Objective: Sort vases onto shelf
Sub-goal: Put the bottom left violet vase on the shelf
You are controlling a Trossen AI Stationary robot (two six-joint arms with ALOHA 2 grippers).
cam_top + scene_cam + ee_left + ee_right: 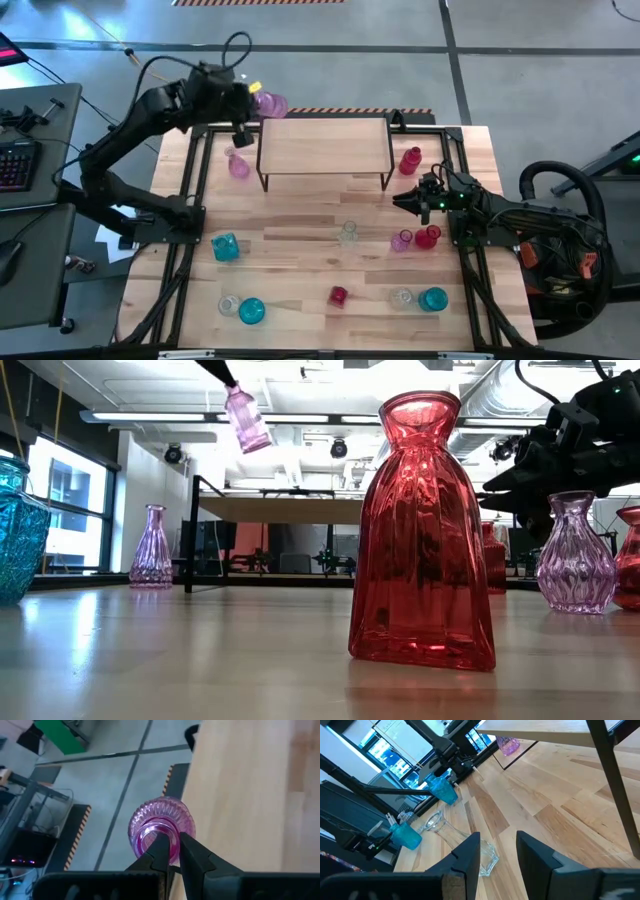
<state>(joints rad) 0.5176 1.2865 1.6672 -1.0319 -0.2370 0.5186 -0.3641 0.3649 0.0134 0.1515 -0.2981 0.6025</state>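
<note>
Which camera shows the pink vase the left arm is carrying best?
The left wrist view: the left hand pinches the pink vase by its rim. The low view shows it raised; the high view, small; the right wrist view misses it.

In the low view, a big red vase (424, 530) is hiding the right part of the shelf (290, 510) behind it. A teal vase (20, 525) is being cut off by the left edge, another red vase (628, 560) by the right edge.
</note>
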